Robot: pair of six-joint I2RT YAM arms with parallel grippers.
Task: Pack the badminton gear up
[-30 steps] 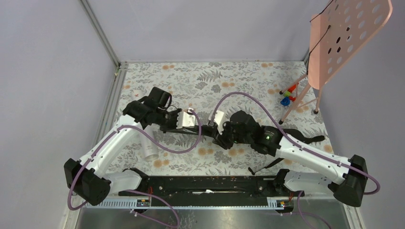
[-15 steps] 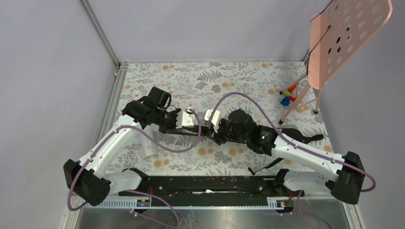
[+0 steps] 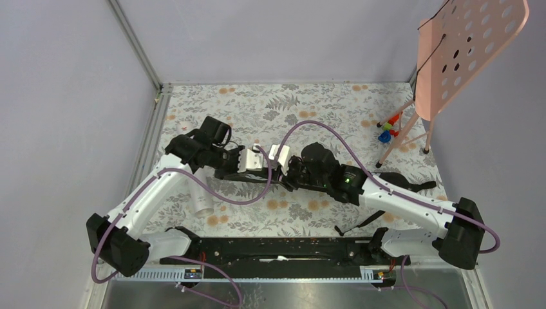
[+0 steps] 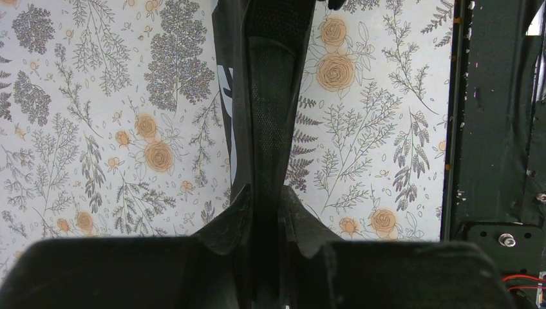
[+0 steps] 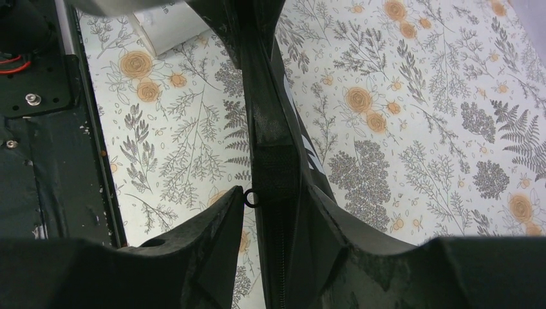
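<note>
bag (image 4: 273, 96) edge in left hand (image 4: 265, 196)

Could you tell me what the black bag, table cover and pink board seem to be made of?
The bag looks like matte black woven fabric with a mesh panel, probably synthetic; its weave shows. The table cover is a smooth sheet printed with flowers, perhaps vinyl or paper. The pink board is a matte perforated sheet, probably painted metal or plastic.

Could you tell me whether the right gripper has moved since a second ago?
Yes, the right gripper has slid left, away from the pink board's stand.
</note>
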